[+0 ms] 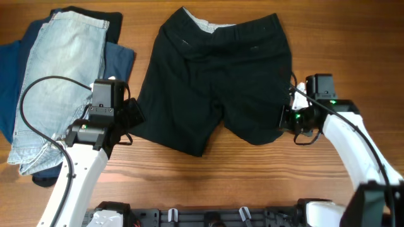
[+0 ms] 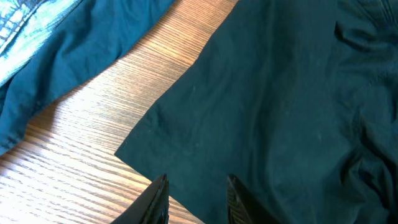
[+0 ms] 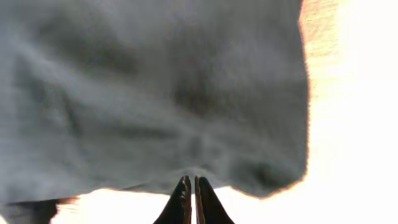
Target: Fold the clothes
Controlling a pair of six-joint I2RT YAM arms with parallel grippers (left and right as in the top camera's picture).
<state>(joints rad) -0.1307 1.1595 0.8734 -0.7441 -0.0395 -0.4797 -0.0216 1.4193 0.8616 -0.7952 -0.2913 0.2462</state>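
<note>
The black shorts [image 1: 214,82] lie spread out, no fold made yet. The left claw [image 2: 197,183] stands open over one hem; the right claw [image 3: 191,183] is pinched shut at the other.

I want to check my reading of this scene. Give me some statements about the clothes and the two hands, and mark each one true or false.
1. The black shorts lie with the waistband on the far side from the robot. True.
2. The denim shorts lie to the right of the black shorts. False: they lie to the left, on the navy garments.
3. The right hand has its fingers closed together. True.
4. The black shorts are folded in half. False: they are spread flat, both legs showing.
5. The left hand is at the waistband. False: it is at the hem corner of the left leg, fingers apart.
</note>
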